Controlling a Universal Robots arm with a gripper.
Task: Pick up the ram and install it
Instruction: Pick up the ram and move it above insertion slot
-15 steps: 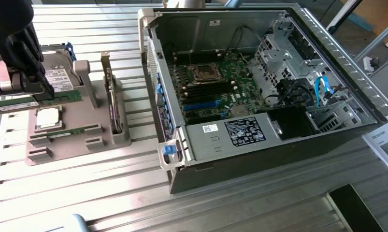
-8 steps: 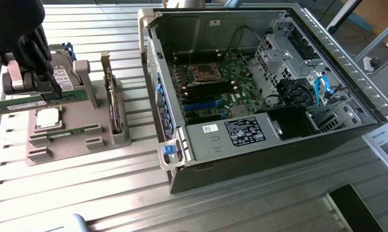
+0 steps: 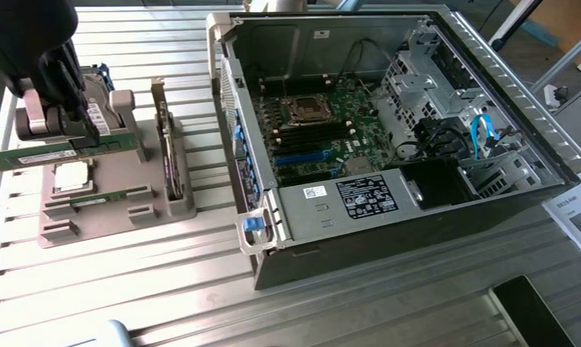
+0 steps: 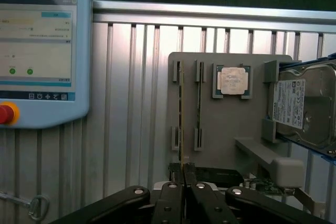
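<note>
the gripper point(image 3: 64, 137) hangs over the grey holder point(image 3: 126, 217), its fingers clenched on the middle of the ram point(image 3: 35, 155). the ram is level and lifted clear above the holder, one end reaching out past the holder's edge. in the wrist view the gripper point(image 4: 182, 174) pinches the ram point(image 4: 181, 119) edge-on, just beside an empty slot of the holder point(image 4: 231, 124). a second green stick point(image 3: 107, 196) sits in the holder's next slot, between that slot and the processor point(image 3: 73, 176). a bracketed card point(image 3: 165, 144) stands upright in the holder. the open computer case point(image 3: 367, 249) stands near the holder, on the card's side.
</note>
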